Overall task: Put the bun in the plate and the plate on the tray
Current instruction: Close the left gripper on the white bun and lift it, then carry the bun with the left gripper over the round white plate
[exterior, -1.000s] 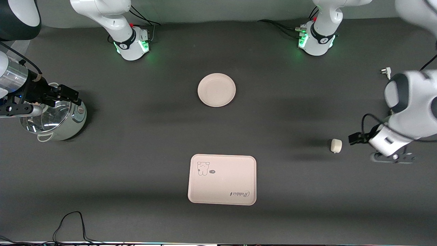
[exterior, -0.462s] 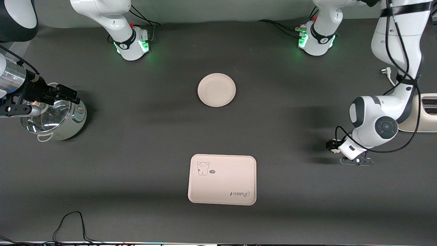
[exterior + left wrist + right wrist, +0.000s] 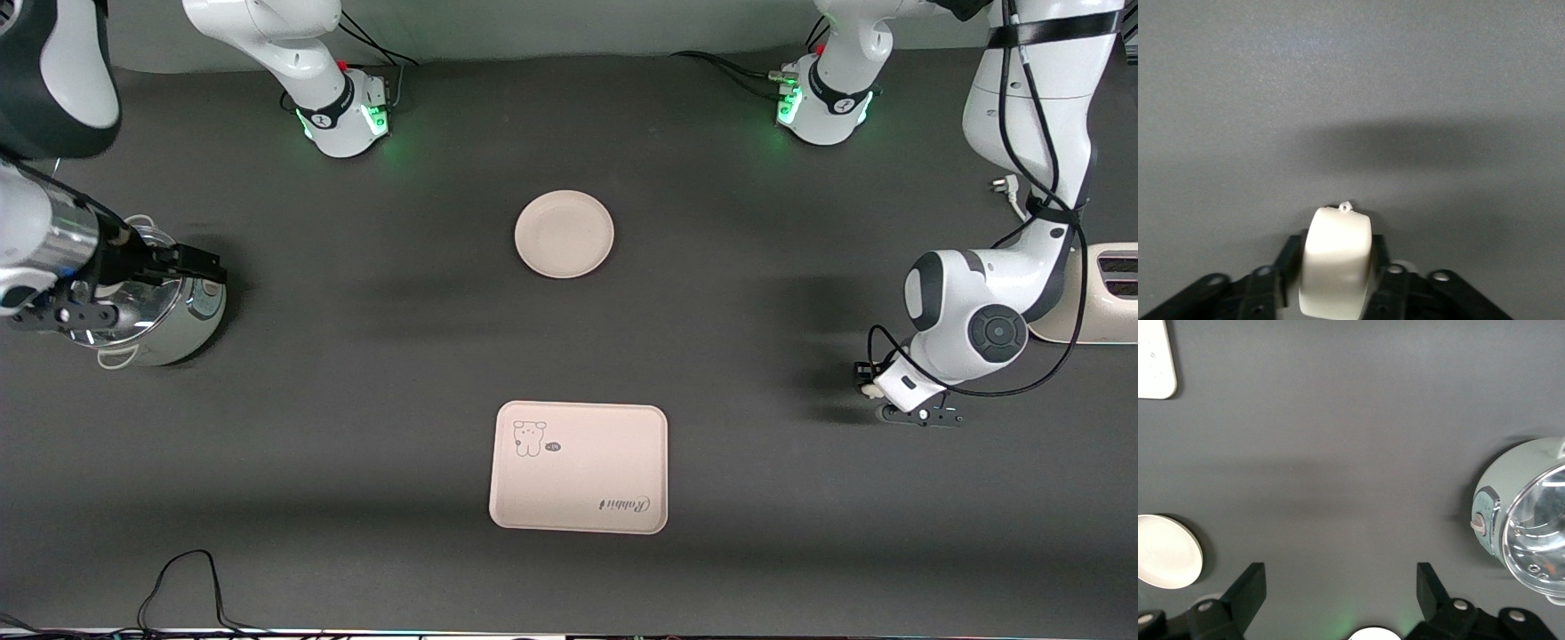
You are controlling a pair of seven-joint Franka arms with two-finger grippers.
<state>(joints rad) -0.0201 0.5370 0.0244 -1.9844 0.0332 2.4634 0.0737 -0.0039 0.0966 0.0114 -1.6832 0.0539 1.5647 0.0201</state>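
The bun is seen in the left wrist view pressed between the two dark fingers of the left gripper, which are closed on its sides. In the front view the bun is almost wholly hidden under the left gripper, which sits low over the dark table toward the left arm's end; only a sliver of white shows there. The bun still rests on the table.

The plate lies bare in the middle of the table, well apart from the bun. The tray lies nearer to the front camera than the plate, also bare, with its cartoon animal print and script lettering facing up. Nothing stands between the bun and the plate.

At the left arm's end a cream toaster is partly covered by the arm, and a white plug lies on the table nearby. At the right arm's end a pale green pot with a glass lid is seen, and the right gripper is moving above it.

The right wrist view shows the right gripper with its fingers spread wide and nothing between them, which the front view does not make plain. That view also takes in the pot, the plate and a corner of the tray.
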